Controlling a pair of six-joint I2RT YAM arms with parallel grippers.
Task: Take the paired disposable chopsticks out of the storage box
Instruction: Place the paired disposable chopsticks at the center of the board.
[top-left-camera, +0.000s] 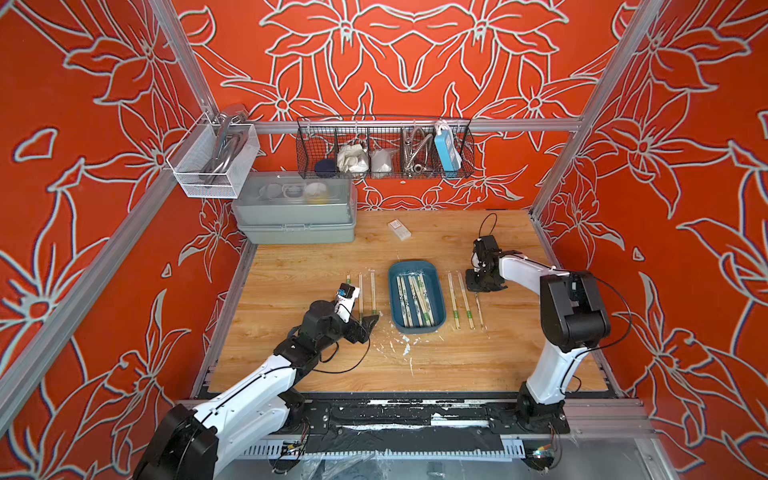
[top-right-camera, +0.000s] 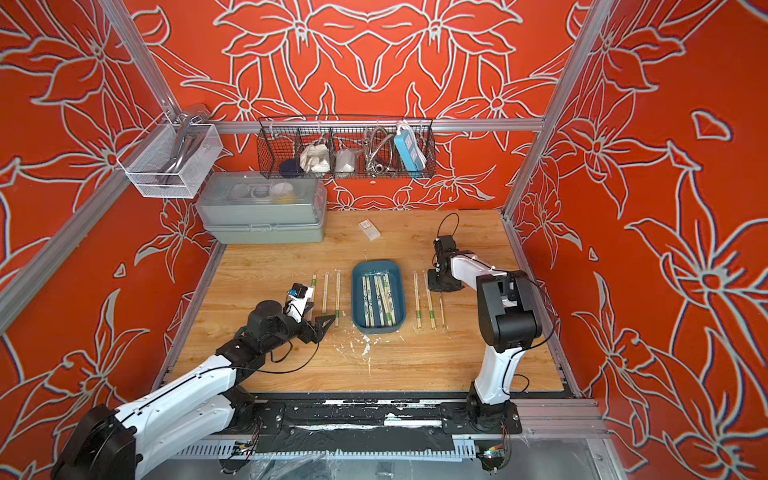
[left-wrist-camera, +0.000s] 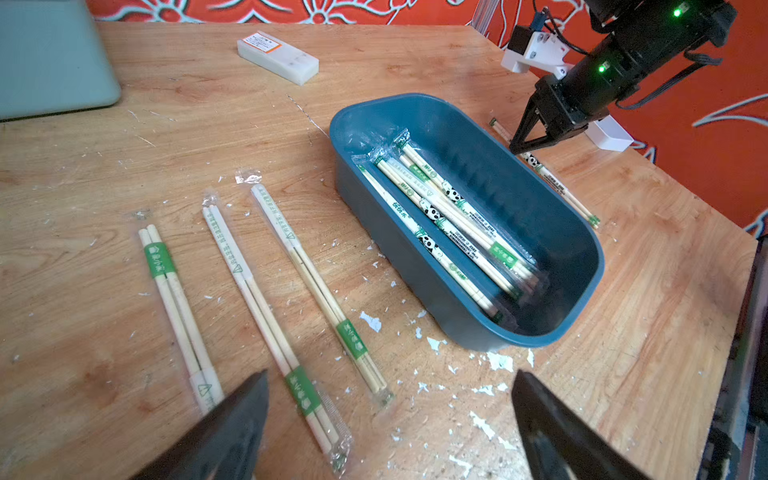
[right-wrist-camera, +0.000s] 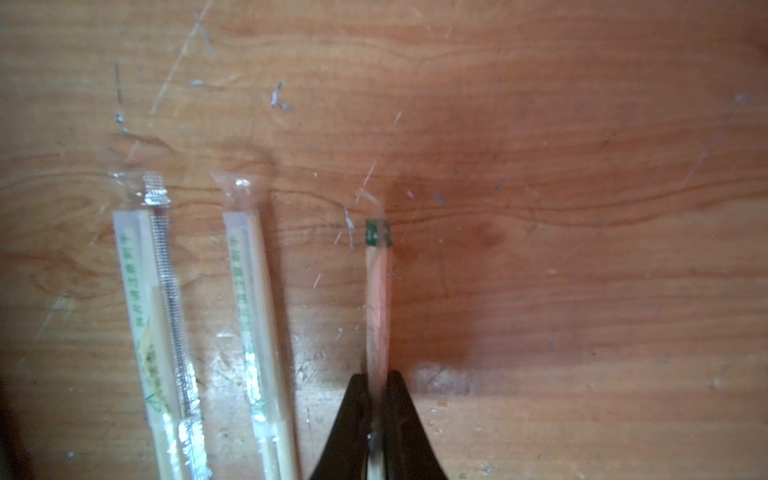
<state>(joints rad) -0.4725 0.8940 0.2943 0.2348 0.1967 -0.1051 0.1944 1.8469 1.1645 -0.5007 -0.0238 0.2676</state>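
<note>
The teal storage box (top-left-camera: 415, 266) (top-right-camera: 376, 264) (left-wrist-camera: 415, 99) sits mid-table with several paired disposable chopsticks (top-left-camera: 415, 299) (top-right-camera: 378, 301) (left-wrist-camera: 453, 224) lying lengthwise inside. Three sleeved pairs (top-left-camera: 360, 291) (left-wrist-camera: 266, 291) lie on the wood to its left, and two more (top-left-camera: 459, 299) (right-wrist-camera: 249, 316) to its right. My left gripper (top-left-camera: 370, 322) (top-right-camera: 326, 322) (left-wrist-camera: 392, 376) hangs open over the near ends of the left group, holding nothing. Low over the table right of the box, my right gripper (top-left-camera: 478, 286) (top-right-camera: 440, 286) (right-wrist-camera: 377, 376) is opening around a third pair (right-wrist-camera: 377, 299) (top-left-camera: 479, 309).
A grey lidded case (top-left-camera: 295, 216) stands at the back left and a small white box (top-left-camera: 399, 230) lies behind the storage box. A black wire basket (top-left-camera: 384, 149) and a white mesh basket (top-left-camera: 212, 162) hang on the frame. White flakes (top-left-camera: 405, 343) litter the front.
</note>
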